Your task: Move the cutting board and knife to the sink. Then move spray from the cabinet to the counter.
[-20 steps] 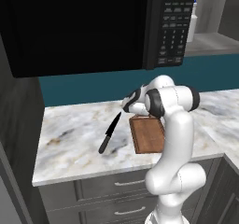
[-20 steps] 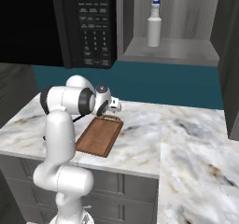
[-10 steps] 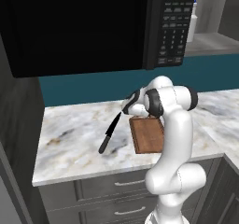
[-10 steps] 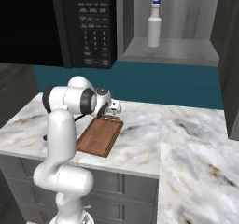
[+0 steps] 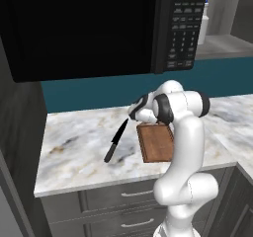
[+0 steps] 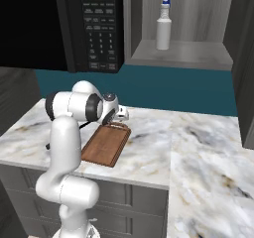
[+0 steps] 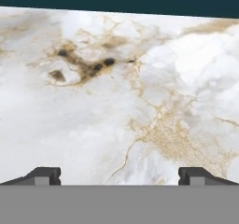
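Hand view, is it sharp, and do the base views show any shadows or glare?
Hand view: counter veins crisp, claw tips wide apart. Left base view: no shadow beside the knife, microwave door flat black, no glare. Right base view: spray slightly soft, evenly lit.

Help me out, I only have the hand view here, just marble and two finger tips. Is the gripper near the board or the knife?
Observer: Near both. The gripper hangs above the counter, past the far short end of the board, by the knife tip.
Operator: Is it holding anything?
Observer: No. The fingers stand wide apart over bare marble; board and knife lie flat, side by side.
Operator: Where is the spray?
Observer: The spray stands upright on the cabinet shelf, right of the microwave.
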Motion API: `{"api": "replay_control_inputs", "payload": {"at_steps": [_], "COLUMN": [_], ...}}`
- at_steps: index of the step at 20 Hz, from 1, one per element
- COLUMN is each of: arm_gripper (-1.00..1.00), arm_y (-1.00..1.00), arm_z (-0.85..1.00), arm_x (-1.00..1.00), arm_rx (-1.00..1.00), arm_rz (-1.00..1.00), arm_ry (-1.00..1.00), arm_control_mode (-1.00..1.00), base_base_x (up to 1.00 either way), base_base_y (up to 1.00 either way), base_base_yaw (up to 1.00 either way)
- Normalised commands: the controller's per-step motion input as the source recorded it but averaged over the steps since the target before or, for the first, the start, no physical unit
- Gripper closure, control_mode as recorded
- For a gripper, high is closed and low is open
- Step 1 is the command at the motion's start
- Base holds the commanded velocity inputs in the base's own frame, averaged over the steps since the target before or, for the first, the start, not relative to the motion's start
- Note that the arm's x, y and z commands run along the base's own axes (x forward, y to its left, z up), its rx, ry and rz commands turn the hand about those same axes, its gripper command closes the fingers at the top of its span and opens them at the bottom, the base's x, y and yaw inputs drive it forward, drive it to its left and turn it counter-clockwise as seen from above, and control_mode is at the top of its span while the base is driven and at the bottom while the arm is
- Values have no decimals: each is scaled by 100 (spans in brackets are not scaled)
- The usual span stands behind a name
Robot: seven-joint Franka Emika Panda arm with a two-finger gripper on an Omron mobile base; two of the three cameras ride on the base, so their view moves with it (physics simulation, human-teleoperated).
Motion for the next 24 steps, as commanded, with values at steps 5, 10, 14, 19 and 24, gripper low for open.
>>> {"api": "replay_control_inputs", "payload": {"at_steps": [5, 10, 14, 19, 24], "arm_gripper": [-100, -100, -100, -100, -100], "arm_y": [-2, -2, -6, -16, -14], "arm_z": [-13, -16, -21, -26, -27], "arm_x": [-25, -31, -29, -29, -32], "arm_rx": [0, 5, 6, 4, 0], "arm_rz": [17, 21, 18, 15, 8], "arm_ry": [0, 1, 3, 2, 7], "arm_control_mode": [-100, -100, -100, -100, -100], "base_base_x": [0, 0, 0, 0, 0], "base_base_y": [0, 0, 0, 0, 0], "base_base_yaw": [0, 0, 0, 0, 0]}}
